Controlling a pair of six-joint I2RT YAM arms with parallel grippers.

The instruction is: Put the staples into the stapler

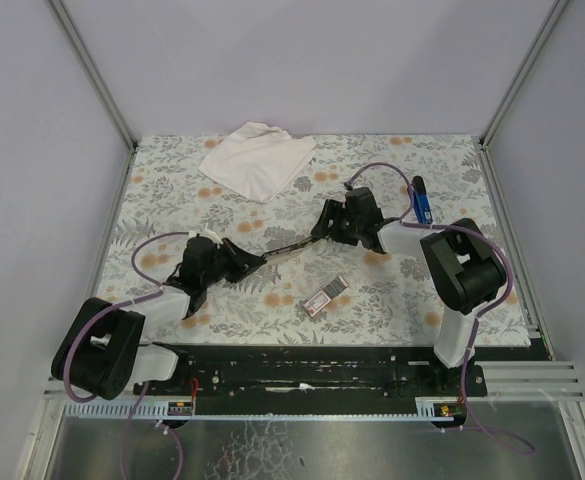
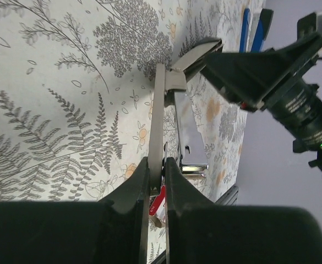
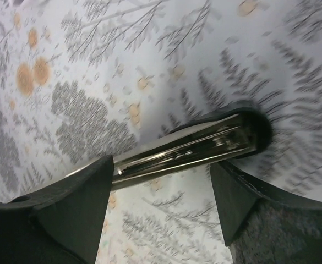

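The stapler (image 1: 290, 247) lies unfolded mid-table between both arms, silvery metal arms with a black end. My left gripper (image 1: 249, 261) is shut on one thin metal arm (image 2: 157, 110) of it. In the left wrist view the magazine (image 2: 186, 129) lies beside that arm. My right gripper (image 1: 325, 226) stands open at the stapler's far end. Its fingers (image 3: 81, 206) flank the open shiny channel (image 3: 188, 151) with its black end (image 3: 255, 130), gripping nothing. The staples box (image 1: 327, 297), pink-red and white, lies on the table nearer the arm bases, and a red corner of the box (image 2: 157, 203) shows between my left fingers.
A blue stapler (image 1: 421, 200) lies at the right behind my right arm and also shows as a blue stapler (image 2: 250, 27) in the left wrist view. A crumpled white cloth (image 1: 259, 158) lies at the back. The floral mat (image 1: 172, 200) ends at metal rails in front.
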